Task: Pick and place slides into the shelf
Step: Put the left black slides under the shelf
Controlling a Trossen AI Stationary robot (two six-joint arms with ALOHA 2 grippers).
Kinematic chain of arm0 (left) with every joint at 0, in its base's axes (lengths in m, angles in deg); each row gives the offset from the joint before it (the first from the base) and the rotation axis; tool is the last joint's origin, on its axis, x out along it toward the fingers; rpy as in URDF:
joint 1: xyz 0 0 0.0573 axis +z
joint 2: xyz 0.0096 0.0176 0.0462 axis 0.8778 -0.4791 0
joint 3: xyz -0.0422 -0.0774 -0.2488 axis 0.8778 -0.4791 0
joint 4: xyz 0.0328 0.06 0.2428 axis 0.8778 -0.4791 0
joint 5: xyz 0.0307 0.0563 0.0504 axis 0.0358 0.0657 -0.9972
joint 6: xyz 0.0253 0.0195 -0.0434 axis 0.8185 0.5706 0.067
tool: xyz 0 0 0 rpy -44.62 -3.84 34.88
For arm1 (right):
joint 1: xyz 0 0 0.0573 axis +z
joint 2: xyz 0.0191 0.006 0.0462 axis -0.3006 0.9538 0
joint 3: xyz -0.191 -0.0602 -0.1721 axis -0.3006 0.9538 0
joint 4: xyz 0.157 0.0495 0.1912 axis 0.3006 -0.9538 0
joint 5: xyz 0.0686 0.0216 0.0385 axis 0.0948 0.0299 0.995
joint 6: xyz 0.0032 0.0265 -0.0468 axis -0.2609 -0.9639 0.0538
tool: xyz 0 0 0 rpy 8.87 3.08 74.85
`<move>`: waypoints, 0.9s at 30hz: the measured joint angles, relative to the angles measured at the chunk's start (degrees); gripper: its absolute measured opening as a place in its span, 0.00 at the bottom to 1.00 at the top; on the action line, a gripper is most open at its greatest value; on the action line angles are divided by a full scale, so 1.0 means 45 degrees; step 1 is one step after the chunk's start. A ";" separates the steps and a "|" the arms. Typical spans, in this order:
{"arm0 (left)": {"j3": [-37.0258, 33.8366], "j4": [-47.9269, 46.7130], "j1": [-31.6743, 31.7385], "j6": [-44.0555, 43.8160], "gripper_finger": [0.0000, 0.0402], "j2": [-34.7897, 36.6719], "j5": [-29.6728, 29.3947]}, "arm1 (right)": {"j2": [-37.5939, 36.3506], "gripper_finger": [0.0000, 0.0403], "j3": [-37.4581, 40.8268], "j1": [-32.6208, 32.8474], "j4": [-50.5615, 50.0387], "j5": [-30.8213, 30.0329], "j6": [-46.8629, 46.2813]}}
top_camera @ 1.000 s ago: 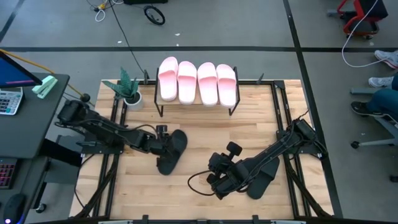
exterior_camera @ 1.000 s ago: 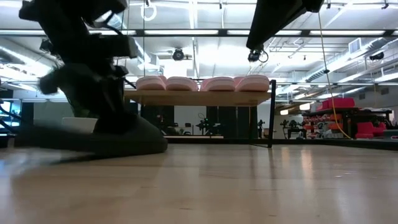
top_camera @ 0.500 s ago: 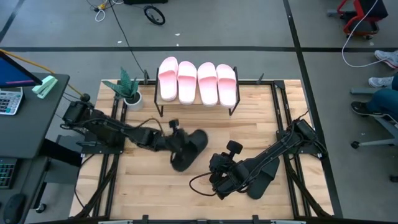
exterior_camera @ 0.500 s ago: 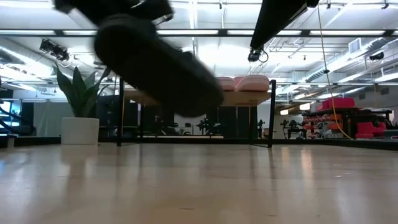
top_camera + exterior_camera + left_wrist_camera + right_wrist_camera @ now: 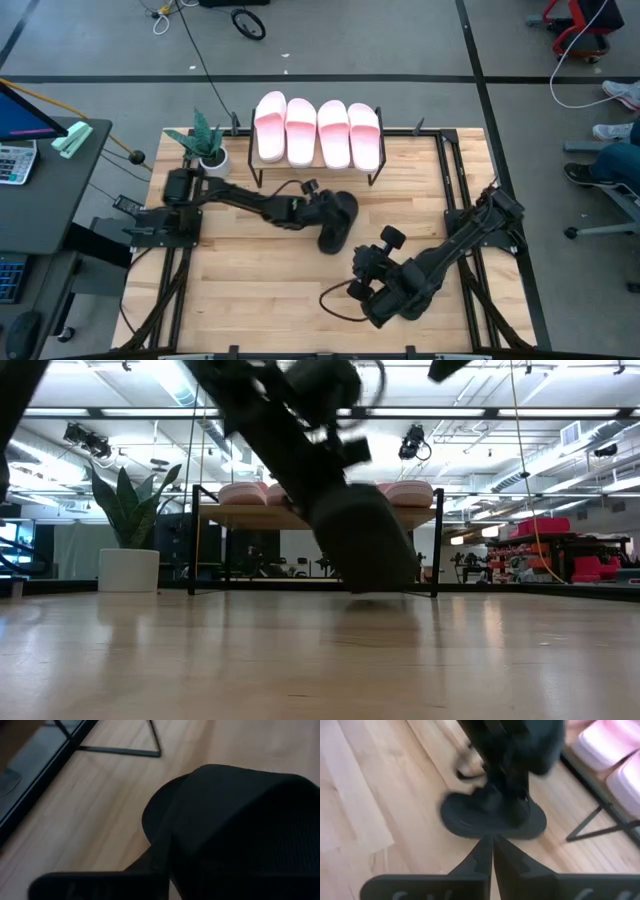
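Black slide (image 5: 337, 220) hangs above the bench near its centre, just in front of the shelf (image 5: 316, 160), long axis running from the shelf toward the front edge. Left tool (image 5: 310, 207) pinches it at the side. Four pink slides (image 5: 317, 130) lie side by side on the shelf top, long axes pointing at the bench's rear edge. Right tool (image 5: 493, 851) hovers toward the front-right, fingers pressed together. Light wood bench (image 5: 250, 290); potted plant (image 5: 207, 143) at rear-left corner. Low view blurs the slide; second black slide not made out.
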 joint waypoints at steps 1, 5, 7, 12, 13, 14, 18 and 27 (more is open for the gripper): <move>0.0260 -0.0059 0.0134 -0.0003 0.14 -0.0312 -0.0014 | -0.0039 0.05 0.0000 0.0115 0.0037 -0.0224 -0.0004; 0.1385 -0.0742 0.0559 -0.0020 0.21 -0.1206 -0.0058 | -0.0109 0.05 0.0000 0.0468 0.0191 -0.0888 -0.0023; 0.1922 -0.1460 0.0636 -0.0014 0.24 -0.1415 -0.0052 | -0.0111 0.05 0.0000 0.0571 0.0209 -0.0894 -0.0201; 0.2600 -0.2227 0.0846 -0.0005 0.32 -0.1453 -0.0018 | 0.0003 0.05 0.0000 0.0628 0.0313 -0.0809 -0.0666; 0.2724 -0.2236 0.0889 -0.0013 0.34 -0.1453 -0.0054 | 0.0042 0.05 0.0000 0.0628 0.0385 -0.0732 -0.0670; 0.2842 -0.2238 0.0914 -0.0018 0.35 -0.1453 -0.0050 | 0.0072 0.05 0.0000 0.0623 0.0434 -0.0646 -0.0652; 0.3235 -0.2367 0.0856 -0.0027 0.42 -0.1453 0.0342 | 0.0208 0.05 0.0262 0.0689 0.1098 -0.0248 -0.0568; 0.3514 -0.2682 0.0285 -0.0024 0.45 -0.1449 0.1541 | 0.0221 0.05 0.2554 0.0927 0.3627 0.0162 -0.0878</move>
